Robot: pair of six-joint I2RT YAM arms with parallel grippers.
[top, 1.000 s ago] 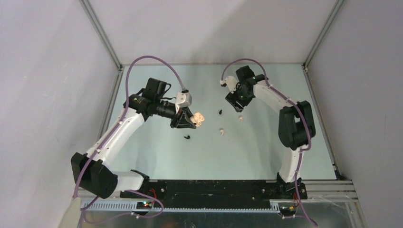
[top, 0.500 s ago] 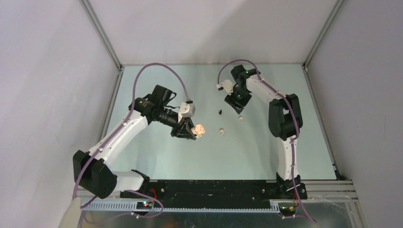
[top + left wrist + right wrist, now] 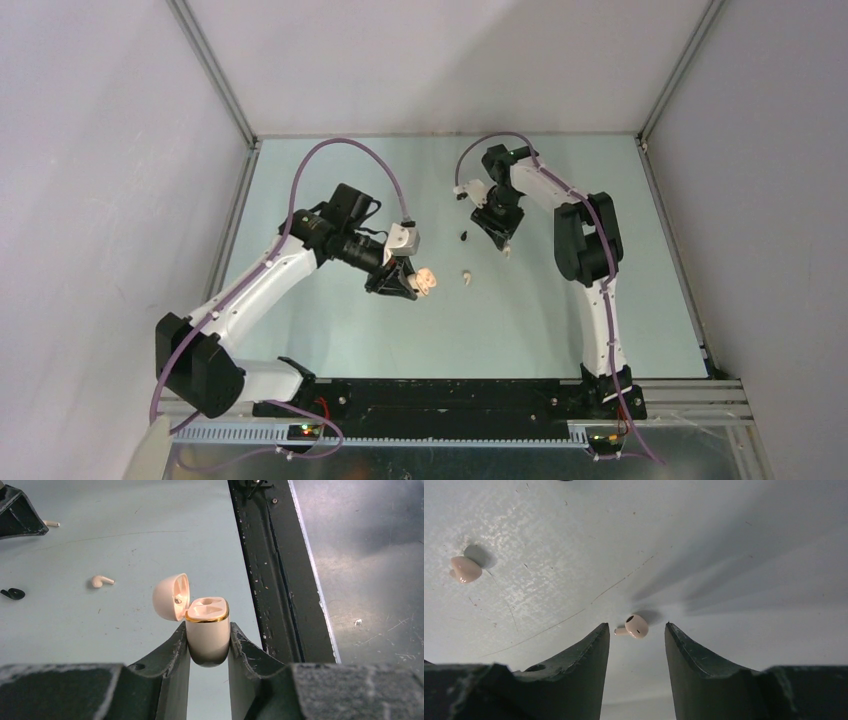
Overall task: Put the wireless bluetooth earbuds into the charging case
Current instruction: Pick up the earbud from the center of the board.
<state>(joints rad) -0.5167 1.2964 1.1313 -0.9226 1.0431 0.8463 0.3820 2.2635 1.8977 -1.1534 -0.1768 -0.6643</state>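
Observation:
A cream charging case [image 3: 207, 630] with a gold rim has its lid [image 3: 171, 597] hinged open, and both sockets look vacant. My left gripper [image 3: 207, 639] is shut on its body, holding it above the table [image 3: 425, 281]. One cream earbud [image 3: 638, 625] lies on the table between the fingertips of my right gripper [image 3: 636, 631], which is open with a gap on each side. That bud [image 3: 507, 252] shows just below the right gripper [image 3: 500, 238] in the top view. A second cream earbud [image 3: 466, 276] and a black earbud [image 3: 464, 236] lie between the two arms.
The pale green table [image 3: 560, 320] ends in a black rail [image 3: 270, 570] near the arm bases. Grey walls and metal posts [image 3: 215, 75] enclose it at the sides and back. The second cream earbud [image 3: 101, 581] and the black earbud [image 3: 13, 594] lie right of the held case.
My left arm has carried the open case nearer, covering a black bud that lay there. My right gripper has swung in and settled over the cream bud.

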